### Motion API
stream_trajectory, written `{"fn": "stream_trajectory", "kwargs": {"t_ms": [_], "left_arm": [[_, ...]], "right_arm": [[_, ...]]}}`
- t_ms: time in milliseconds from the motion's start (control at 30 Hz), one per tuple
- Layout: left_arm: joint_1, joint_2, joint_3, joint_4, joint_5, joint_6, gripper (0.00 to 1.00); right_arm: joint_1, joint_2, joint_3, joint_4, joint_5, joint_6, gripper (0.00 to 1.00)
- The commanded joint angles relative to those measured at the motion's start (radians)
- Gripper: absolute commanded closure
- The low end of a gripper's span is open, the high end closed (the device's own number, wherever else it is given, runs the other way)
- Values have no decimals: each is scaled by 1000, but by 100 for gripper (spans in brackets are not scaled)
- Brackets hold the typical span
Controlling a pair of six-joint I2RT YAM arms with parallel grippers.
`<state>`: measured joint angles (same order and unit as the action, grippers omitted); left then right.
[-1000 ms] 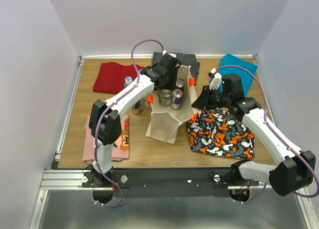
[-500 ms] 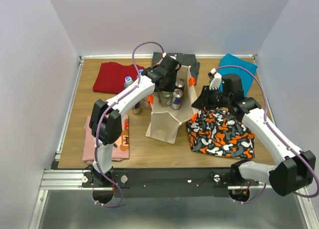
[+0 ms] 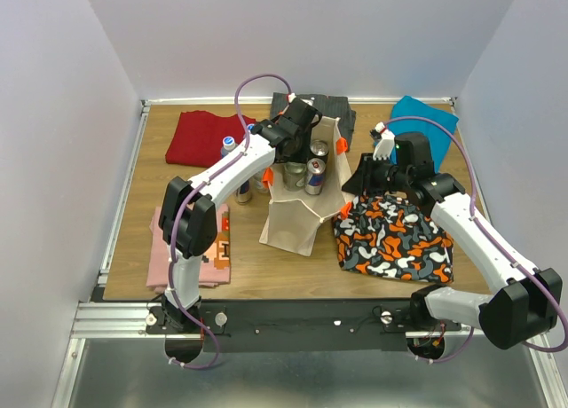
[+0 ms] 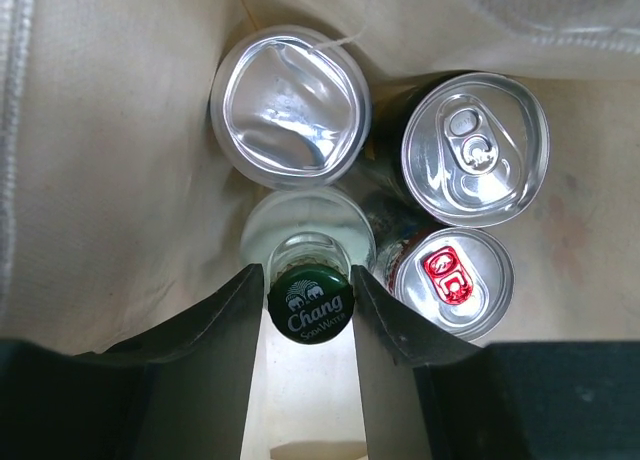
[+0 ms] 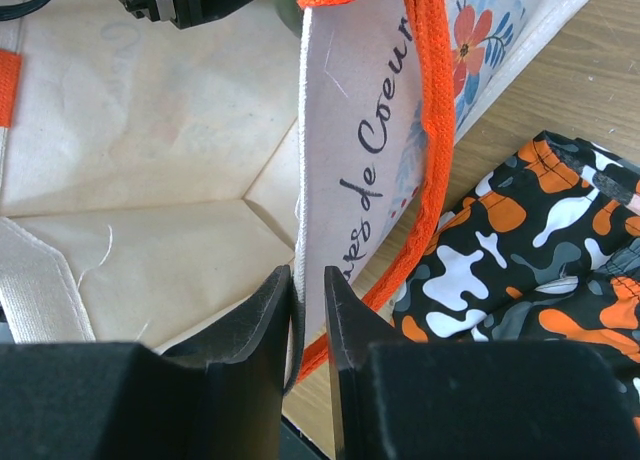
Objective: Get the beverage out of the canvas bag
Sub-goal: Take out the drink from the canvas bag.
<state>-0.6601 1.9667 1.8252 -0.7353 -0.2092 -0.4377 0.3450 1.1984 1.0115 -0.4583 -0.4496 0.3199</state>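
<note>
The beige canvas bag [image 3: 297, 208] stands open mid-table, with orange pieces at its rim. My left gripper [image 3: 297, 131] reaches down inside it. In the left wrist view its fingers [image 4: 309, 280] press both sides of the green "Chang" cap of a glass soda bottle [image 4: 309, 307] standing against the bag wall [image 4: 120, 130]. Three cans stand beside the bottle: one with a plain silver end [image 4: 292, 105], one with a silver tab [image 4: 476, 148] and one with a red tab [image 4: 450, 280]. My right gripper [image 3: 359, 182] is shut on the bag's right wall [image 5: 350, 130] near the orange strap [image 5: 436, 100].
A camouflage cloth [image 3: 395, 239] lies under my right arm. A red cloth [image 3: 206, 135], a pink shirt [image 3: 191, 244], a teal cloth [image 3: 424, 117] and a grey cloth [image 3: 311, 102] lie around the bag. Bottles [image 3: 229, 145] stand just left of the bag.
My left gripper has sunk very slightly deeper into the bag. The right arm and the bag have not moved.
</note>
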Motion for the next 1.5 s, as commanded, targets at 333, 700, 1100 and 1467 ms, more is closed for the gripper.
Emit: {"fn": "stream_trajectory", "kwargs": {"t_ms": [333, 700, 1100, 1467], "left_arm": [[8, 44, 65, 1, -15, 2, 46], [7, 40, 57, 2, -9, 5, 65], [8, 21, 13, 8, 2, -1, 100], [8, 18, 13, 4, 2, -6, 71]], "right_arm": [[2, -3, -19, -34, 37, -30, 71], [2, -8, -19, -36, 38, -33, 71], [2, -13, -24, -37, 46, -31, 71], [2, -13, -25, -40, 54, -31, 68]]}}
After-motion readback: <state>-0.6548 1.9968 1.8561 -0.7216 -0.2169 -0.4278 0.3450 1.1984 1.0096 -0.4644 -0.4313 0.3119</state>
